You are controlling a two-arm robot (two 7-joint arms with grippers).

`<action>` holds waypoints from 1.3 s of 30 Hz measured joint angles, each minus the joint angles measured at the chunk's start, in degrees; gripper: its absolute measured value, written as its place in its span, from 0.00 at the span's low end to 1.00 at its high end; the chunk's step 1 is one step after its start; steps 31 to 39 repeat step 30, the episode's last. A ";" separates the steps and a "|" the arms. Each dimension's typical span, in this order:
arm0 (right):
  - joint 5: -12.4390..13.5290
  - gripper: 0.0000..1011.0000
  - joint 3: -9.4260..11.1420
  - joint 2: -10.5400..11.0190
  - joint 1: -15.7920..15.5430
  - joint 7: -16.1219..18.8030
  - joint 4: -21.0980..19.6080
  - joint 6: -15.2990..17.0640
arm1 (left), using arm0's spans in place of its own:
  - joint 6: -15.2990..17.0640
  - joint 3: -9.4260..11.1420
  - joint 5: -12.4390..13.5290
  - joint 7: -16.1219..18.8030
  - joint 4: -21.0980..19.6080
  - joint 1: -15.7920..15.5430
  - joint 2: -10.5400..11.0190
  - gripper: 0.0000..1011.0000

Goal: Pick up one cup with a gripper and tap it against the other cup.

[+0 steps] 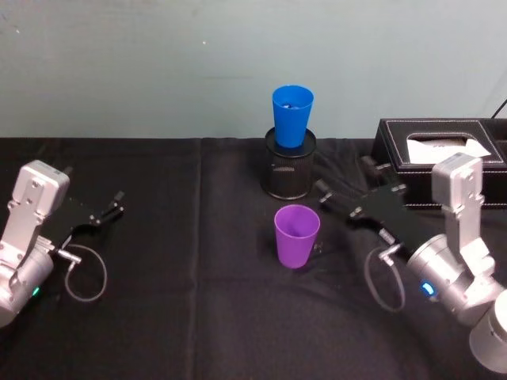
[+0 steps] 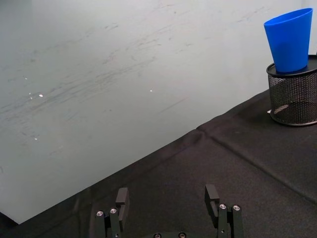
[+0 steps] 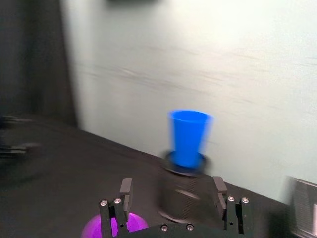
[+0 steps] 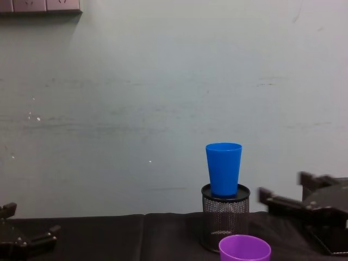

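Right gripper [image 1: 345, 188], black, two-fingered, spread wide and holding nothing, above the black cloth-covered table [image 1: 182, 301]. Just beside its near finger and lower, a smooth purple plastic tapered cup [image 1: 297, 235], upright, mouth up. Beyond its fingertips, a bright blue plastic tumbler [image 1: 291, 115] standing on an upturned black wire-mesh pen holder [image 1: 289, 170]. Behind its arm, a black stitched box [image 1: 432, 150]. Far off on the other side, left gripper [image 1: 111, 209] parted, empty. Pale scuffed wall [image 4: 136, 98] behind

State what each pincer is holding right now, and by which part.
Nothing is held. The right pincer is open just right of the purple cup, not touching it. The left pincer is open and empty at the table's left side.
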 joint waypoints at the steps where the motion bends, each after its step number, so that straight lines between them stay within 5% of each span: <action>1: -1.09 0.99 0.45 -0.11 -0.51 -1.73 -0.80 1.03 | 0.00 0.00 0.00 0.00 0.00 0.00 0.00 0.99; 3: -4.90 0.99 1.40 -0.58 -1.71 -7.56 -2.65 4.37 | 0.00 0.00 0.00 0.00 0.00 0.00 0.00 0.99; 8: -9.05 0.99 2.51 -2.07 -1.93 -13.39 -1.90 9.98 | 0.00 0.00 0.00 0.00 0.00 0.00 0.00 0.99; 14: -9.71 0.99 2.78 -3.03 -0.34 -13.05 1.11 10.63 | 0.00 0.00 0.00 0.00 0.00 0.00 0.00 0.99; 39: -9.67 0.99 2.74 -2.82 -0.72 -13.05 0.45 10.60 | 0.00 0.00 0.00 0.00 0.00 0.00 0.00 0.99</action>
